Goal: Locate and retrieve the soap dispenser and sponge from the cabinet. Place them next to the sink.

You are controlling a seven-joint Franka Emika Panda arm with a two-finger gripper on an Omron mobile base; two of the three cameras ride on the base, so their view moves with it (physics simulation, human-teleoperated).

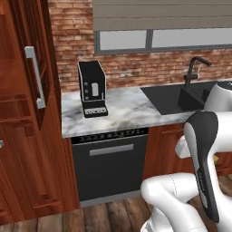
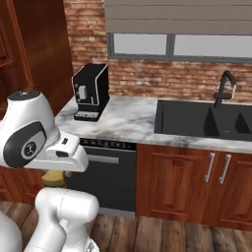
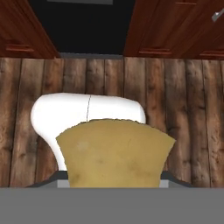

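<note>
While my hand [image 3: 114,186] squeezes the sponge [image 3: 114,153], it hangs low over the wood floor [image 3: 188,109], near my own white body. The sponge is soft, so it could slip out and fall to the floor if I swing up fast. I must lift it past the bench [image 2: 133,123] edge without a bump. The sink [image 2: 197,118] is up to the right, and the sponge could drop into it if I let go too far over.
</note>
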